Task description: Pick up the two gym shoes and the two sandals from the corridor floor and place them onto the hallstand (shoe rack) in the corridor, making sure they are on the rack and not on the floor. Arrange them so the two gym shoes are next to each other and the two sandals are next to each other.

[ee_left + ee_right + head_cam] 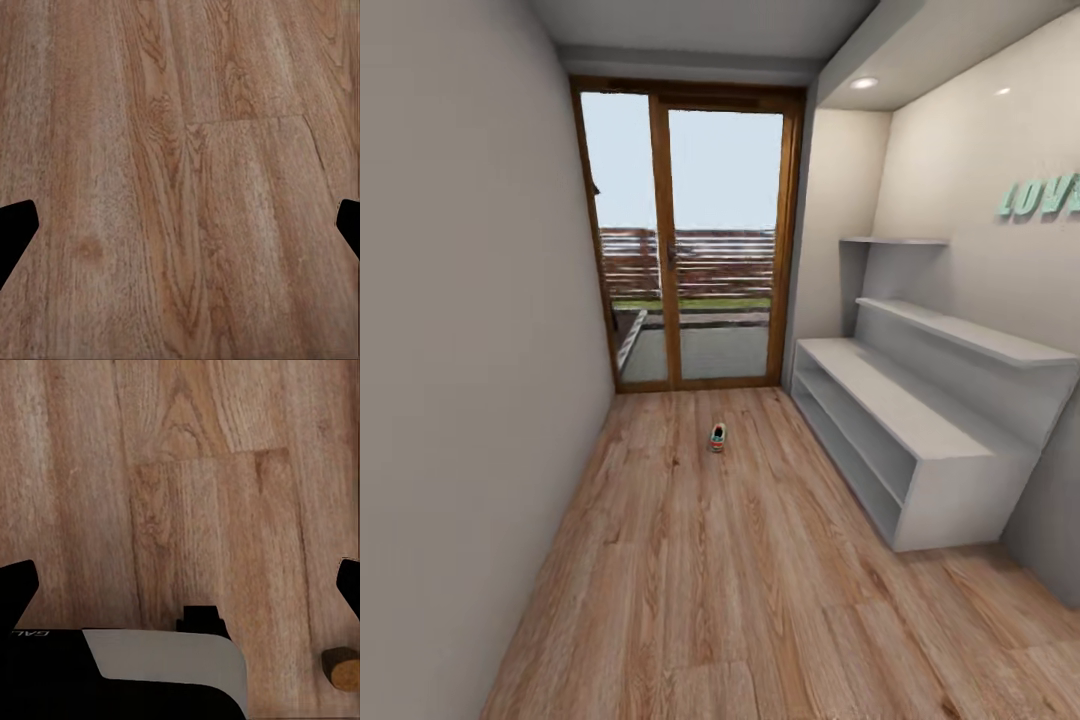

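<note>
Hanging over bare planks, the left gripper (180,225) shows in its wrist view as two black fingertips (15,229) at opposite edges of the picture, spread wide, with nothing between them but the wood-grain corridor floor (187,150). The right gripper (180,589) is spread just as wide in its own wrist view, one black fingertip (19,585) at each edge and only flooring between them; below them sits a black and light-grey part of the robot's body (150,675), and a small tan-brown rounded object (341,667) lies on the floor near one fingertip, too little of it visible to say what it is.

In the head view a single gym shoe (717,437) lies on the floor well ahead, near the middle of the corridor and short of the glass door (690,240) with its wooden frame. It is white with green and red-orange marks, too small to tell its tilt. The hallstand (900,420) stands against the right-hand wall, apart from the shoe, its flat top and two open shelf rows bare, with stepped grey wall shelves (960,335) above it. Green letters (1040,197) hang on that wall. Open floor lies between the shoe and the rack.
</note>
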Robot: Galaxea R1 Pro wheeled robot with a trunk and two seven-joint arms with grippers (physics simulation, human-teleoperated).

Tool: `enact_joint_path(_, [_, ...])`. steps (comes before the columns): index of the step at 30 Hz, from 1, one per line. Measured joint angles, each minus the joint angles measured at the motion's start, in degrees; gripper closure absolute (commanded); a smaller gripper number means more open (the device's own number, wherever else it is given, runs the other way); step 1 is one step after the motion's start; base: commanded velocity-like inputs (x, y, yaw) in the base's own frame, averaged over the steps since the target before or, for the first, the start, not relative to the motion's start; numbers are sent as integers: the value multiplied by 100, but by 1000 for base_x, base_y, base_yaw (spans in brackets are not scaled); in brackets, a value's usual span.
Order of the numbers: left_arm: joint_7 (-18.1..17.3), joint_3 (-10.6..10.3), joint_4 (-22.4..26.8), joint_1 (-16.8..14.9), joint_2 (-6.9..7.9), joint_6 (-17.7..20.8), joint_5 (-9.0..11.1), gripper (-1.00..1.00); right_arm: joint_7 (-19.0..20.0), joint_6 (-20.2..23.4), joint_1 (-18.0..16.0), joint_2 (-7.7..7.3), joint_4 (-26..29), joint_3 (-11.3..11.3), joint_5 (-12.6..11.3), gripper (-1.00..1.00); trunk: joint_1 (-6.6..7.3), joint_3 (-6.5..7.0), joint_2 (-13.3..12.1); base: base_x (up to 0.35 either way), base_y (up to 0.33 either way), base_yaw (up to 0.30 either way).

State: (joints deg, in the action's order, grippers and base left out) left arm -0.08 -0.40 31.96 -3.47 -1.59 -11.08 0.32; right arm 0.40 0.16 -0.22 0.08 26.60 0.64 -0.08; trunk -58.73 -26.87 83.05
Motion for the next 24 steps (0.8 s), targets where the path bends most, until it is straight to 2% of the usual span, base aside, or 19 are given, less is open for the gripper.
enact_joint_path(8, [0, -1, 3, 0, -14, 0, 0, -100, 0, 0, -1, 0, 0, 0, 0, -100, -2, 0, 0, -103, 1, -259])
enact_joint_path(12, [0, 0, 1, 4, -60, 0, 0, -100, 0, 0, 1, 0, 0, 0, 0, -100, -3, 0, -1, -299, 0, -264])
enact_joint_path(24, [0, 0, -3, 4, -74, 0, 0, -100, 0, 0, 2, 0, -1, 0, 0, -100, -3, 0, -1, -315, 0, -264])
